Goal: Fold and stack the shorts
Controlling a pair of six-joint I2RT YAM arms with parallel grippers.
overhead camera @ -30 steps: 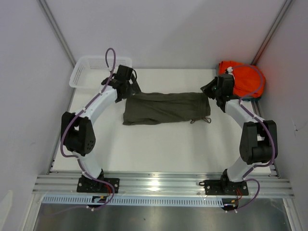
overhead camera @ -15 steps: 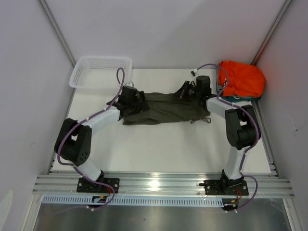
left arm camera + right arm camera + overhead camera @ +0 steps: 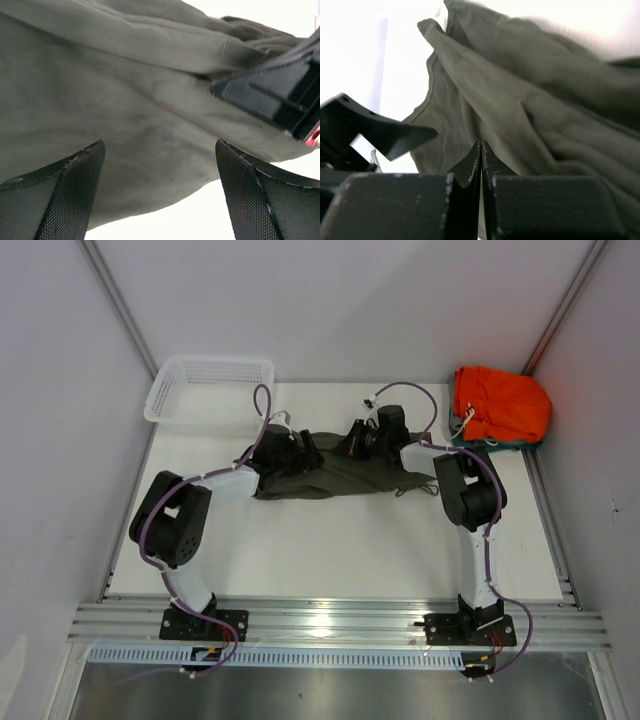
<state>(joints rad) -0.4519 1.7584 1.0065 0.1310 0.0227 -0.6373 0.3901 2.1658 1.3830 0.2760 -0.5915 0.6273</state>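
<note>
Two wrist views add detail: left end effector (image 3: 159, 150) spread wide over the shorts (image 3: 330, 478); right end effector (image 3: 481, 146) pressed together against bunched cloth. Top view: shorts near worktop's (image 3: 300, 550) far edge, both arms stretched low, meeting mid-garment.

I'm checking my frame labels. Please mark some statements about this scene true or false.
1. The left gripper stands wide open over the shorts. True.
2. The orange shorts lie in the basket. False: they sit at the far right corner of the table; the basket is far left.
3. The right gripper is shut. True.
4. The shorts are stacked on the orange ones. False: they lie mid-table, apart from them.
</note>
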